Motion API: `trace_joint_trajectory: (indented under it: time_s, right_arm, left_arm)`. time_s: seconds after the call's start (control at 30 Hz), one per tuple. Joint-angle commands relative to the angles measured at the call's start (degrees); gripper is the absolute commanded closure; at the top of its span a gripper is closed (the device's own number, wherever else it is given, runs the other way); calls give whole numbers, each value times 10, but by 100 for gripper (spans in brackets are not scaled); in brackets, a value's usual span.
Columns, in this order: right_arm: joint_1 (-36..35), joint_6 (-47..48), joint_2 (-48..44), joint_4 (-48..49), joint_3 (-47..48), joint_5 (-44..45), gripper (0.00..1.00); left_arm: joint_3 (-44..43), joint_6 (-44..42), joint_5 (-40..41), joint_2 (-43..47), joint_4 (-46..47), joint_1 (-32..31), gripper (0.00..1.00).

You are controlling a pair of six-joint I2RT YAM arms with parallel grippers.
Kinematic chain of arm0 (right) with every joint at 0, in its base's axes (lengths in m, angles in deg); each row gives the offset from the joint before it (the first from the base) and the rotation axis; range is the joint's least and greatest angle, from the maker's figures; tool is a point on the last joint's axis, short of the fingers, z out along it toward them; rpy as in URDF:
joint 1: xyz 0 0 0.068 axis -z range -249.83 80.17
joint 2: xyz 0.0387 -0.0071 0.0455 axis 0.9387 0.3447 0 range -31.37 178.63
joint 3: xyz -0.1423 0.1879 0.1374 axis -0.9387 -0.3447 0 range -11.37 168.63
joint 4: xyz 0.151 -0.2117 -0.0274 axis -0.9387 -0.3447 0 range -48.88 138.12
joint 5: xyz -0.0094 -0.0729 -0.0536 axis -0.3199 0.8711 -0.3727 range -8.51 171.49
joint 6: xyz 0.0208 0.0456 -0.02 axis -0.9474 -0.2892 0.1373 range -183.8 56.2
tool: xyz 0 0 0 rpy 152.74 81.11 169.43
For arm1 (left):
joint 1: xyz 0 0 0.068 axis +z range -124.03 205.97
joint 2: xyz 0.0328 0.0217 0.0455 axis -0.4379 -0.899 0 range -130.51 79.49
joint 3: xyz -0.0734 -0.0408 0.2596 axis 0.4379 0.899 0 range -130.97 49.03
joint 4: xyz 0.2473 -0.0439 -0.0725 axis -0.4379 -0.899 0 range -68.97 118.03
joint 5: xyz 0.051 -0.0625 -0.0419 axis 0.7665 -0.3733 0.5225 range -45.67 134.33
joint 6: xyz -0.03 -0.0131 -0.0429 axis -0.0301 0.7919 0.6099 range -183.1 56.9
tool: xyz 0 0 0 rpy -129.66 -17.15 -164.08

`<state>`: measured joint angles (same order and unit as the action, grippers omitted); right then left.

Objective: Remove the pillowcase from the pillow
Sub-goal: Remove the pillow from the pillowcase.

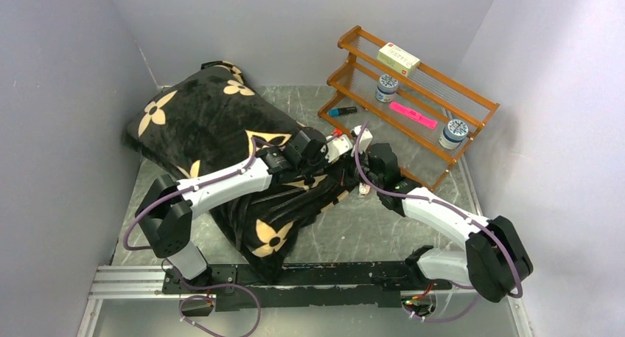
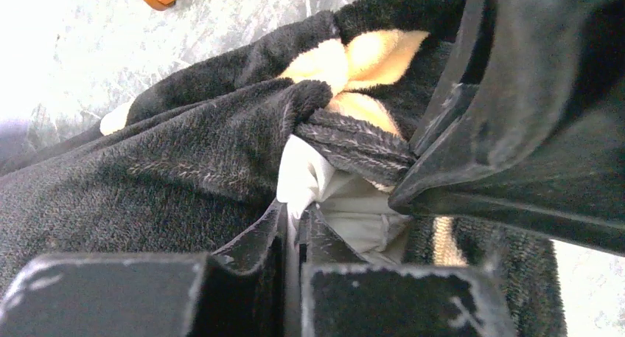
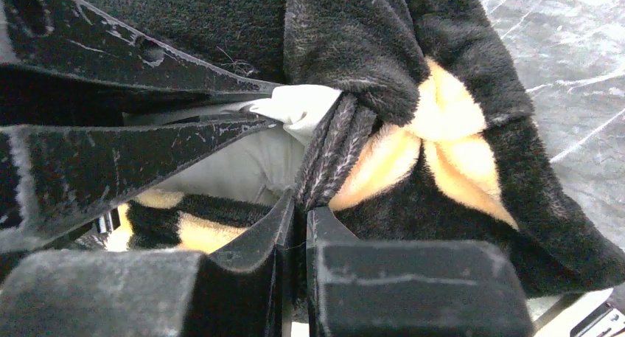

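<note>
Grey marbled table (image 1: 368, 234): my left gripper (image 2: 295, 220) pinches the pillow (image 2: 302, 176) at its bared corner, my right gripper (image 3: 301, 209) clamps the pillowcase (image 3: 346, 49) hem; cover otherwise on, removal barely begun.

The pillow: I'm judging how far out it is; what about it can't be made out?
Left wrist view: only a white fold of the pillow shows; pillowcase and left gripper cover the rest.
Top view: hidden under pillowcase and arms.
Right wrist view: right gripper and the left one block the opening.
</note>
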<state>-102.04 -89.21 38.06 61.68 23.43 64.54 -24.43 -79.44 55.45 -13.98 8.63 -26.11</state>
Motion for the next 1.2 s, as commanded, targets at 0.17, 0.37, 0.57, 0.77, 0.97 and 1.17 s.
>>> trace_joint_trajectory:
  time_s: [0.17, 0.37, 0.57, 0.77, 0.97, 1.17]
  right_arm:
    - [-4, 22, -65, -93, 4, 96, 100]
    - [10, 14, -82, -149, 12, 176, 100]
    - [20, 19, -82, -195, 26, 227, 100]
    - [28, 11, -65, -195, 16, 207, 100]
    - [28, 18, -38, -187, 10, 173, 100]
    - [28, 26, 17, -174, 20, 148, 100]
  left_arm:
    - [66, 26, 15, 111, 43, 50, 95]
    - [95, 30, -23, 169, 73, 71, 95]
    - [119, 33, -15, 228, 104, 101, 95]
    - [158, 70, -84, 292, 169, 151, 95]
    - [179, 101, -176, 332, 209, 186, 95]
    - [229, 140, -296, 397, 307, 205, 95]
